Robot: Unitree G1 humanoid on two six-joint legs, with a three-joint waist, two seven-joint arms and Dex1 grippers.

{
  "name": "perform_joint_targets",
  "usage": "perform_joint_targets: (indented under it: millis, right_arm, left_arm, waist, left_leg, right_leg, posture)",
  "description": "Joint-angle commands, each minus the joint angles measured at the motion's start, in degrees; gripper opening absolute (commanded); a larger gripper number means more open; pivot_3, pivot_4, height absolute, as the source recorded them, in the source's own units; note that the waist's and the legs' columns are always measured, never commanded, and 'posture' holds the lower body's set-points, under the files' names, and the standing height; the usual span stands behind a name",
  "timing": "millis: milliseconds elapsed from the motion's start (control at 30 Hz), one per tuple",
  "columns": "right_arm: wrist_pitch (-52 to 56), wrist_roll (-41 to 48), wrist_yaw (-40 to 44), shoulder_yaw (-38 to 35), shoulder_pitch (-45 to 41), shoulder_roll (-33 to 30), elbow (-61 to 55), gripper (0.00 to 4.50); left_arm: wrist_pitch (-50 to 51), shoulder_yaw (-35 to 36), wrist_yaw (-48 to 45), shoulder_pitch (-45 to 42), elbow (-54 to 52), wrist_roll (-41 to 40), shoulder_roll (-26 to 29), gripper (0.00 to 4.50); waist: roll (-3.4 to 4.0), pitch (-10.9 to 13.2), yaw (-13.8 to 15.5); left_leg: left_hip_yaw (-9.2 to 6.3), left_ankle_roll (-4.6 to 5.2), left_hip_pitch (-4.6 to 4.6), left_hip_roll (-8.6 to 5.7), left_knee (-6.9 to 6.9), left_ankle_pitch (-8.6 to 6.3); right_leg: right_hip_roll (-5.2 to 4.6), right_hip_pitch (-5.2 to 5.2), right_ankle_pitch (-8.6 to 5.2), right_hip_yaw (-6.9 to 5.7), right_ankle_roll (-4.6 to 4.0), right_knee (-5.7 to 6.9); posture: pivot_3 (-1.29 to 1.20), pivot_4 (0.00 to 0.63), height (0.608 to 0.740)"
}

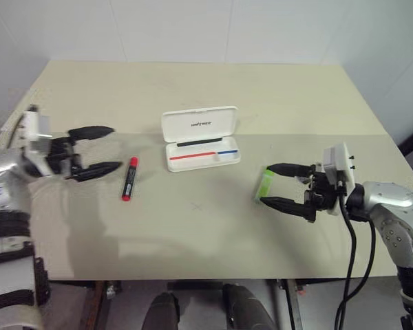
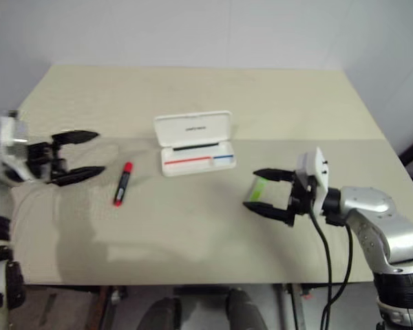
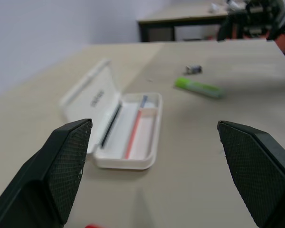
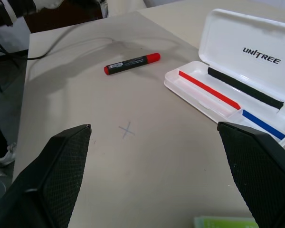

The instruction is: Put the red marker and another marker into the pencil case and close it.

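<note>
Left gripper (image 1: pixel 100 149) hangs over the table's left side, fingers spread wide, nothing between them, pointing level toward the middle of the table. Right gripper (image 1: pixel 279 185) on the right side, also spread wide, pointing level toward the left; the green marker (image 1: pixel 264 184) lies on the table below its two raised fingers, neither finger touching it. In the right wrist view a sliver of that green marker sits low between the two black textured fingers (image 4: pixel 61 166). Red marker (image 1: pixel 129 178) lies flat on the table (image 1: pixel 213 234), just right of the left gripper's tips, roughly lengthwise away from the robot, red cap at the far end, not touched by anything. Case (image 1: pixel 199 137) sits near the table's middle, between the two grippers and a bit farther back, well apart from both. Lid is open and stands up at the far edge, dark logo on its inner face; tray shows a red stripe, a blue stripe and a black strip along the hinge side. No marker inside the tray. Faint small cross mark (image 4: pixel 127 129) on the tabletop in front of the case. In the left wrist view the case and the green marker lie beyond the open fingers, with a small dark object (image 3: pixel 193 69) on the table past the green marker.
</note>
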Motion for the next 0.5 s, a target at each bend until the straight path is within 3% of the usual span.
perform_joint_targets:
  millis: [33,300,500]
  right_arm:
    - [-0.79,0.39,-1.79,-2.36,2.85,0.15,-3.83,4.5]
    - [-2.31,-1.07,-6.33,-4.91,10.54,0.57,-8.29,4.5]
    - [-5.84,-5.79,-12.32,-5.39,11.61,3.31,-6.72,4.5]
  left_arm:
    - [-3.65,-3.73,-4.45,-5.45,3.6,3.46,-2.64,4.48]
    - [-12.69,-12.05,-2.14,-15.66,19.24,15.03,-8.7,4.48]
    - [-15.94,-14.14,-1.24,-19.36,26.08,19.56,-13.25,4.48]
  waist:
    - [0.0,0.0,0.12]
    - [0.0,0.0,-0.13]
    - [-0.02,0.01,-0.06]
  left_leg:
    - [0.0,0.0,-0.05,0.0,0.02,0.0]
    - [-0.04,0.01,-0.2,-0.02,0.12,0.0]
    - [-0.04,0.02,-0.27,-0.05,0.34,0.01]
  right_leg:
    - [0.0,-0.04,0.0,0.0,0.0,0.01]
    - [0.07,-0.14,0.04,0.04,0.09,0.04]
    - [0.07,-0.13,0.09,0.06,0.18,0.12]
  posture:
    - [0.0,0.15,0.74]
    - [0.0,0.15,0.74]
    - [0.0,0.15,0.74]
